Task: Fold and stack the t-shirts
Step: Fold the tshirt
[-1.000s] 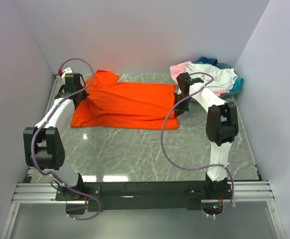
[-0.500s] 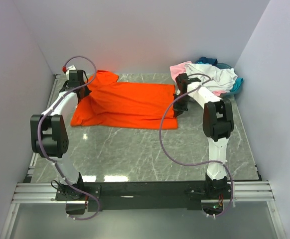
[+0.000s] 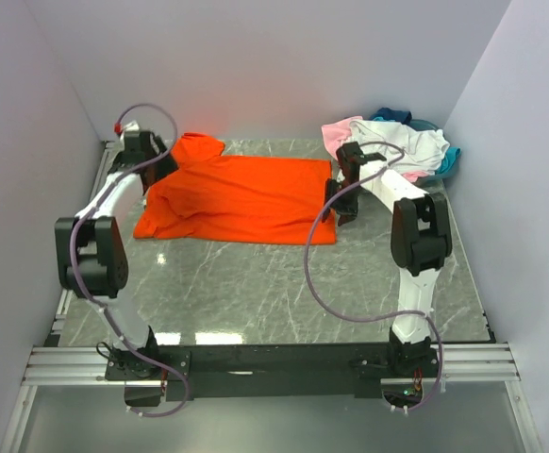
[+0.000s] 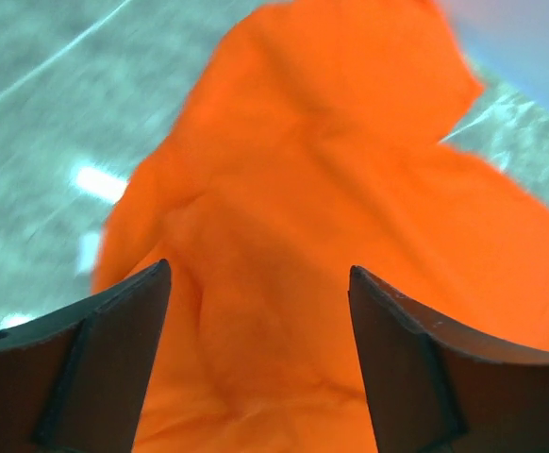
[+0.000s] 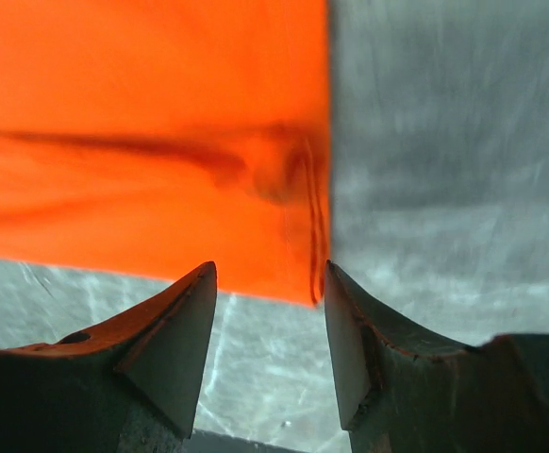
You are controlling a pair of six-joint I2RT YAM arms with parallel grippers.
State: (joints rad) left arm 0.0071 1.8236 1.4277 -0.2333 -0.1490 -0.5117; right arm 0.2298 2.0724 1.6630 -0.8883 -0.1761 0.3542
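A bright orange t-shirt [image 3: 241, 196] lies spread out, folded lengthwise, across the back of the grey marble table [image 3: 284, 283]. My left gripper [image 3: 158, 168] hovers open over its left sleeve end; in the left wrist view the orange cloth [image 4: 331, 170] fills the space under the open gripper [image 4: 258, 268], and nothing is held. My right gripper [image 3: 340, 209] is open just above the shirt's right hem; the right wrist view shows the open gripper [image 5: 271, 265] over the hem corner [image 5: 293, 255] without touching it. More t-shirts, white [image 3: 408, 146], pale pink [image 3: 335, 133] and teal [image 3: 393, 115], lie heaped at the back right.
White walls close in the table on the left, back and right. A metal rail [image 3: 256, 363] runs along the near edge with both arm bases on it. Purple cables [image 3: 317, 283] loop beside each arm. Bare marble [image 5: 454, 142] lies right of the shirt's hem.
Both grippers were shut on the orange shirt's ends and have now opened and let go. The left end of the shirt has settled onto the table.
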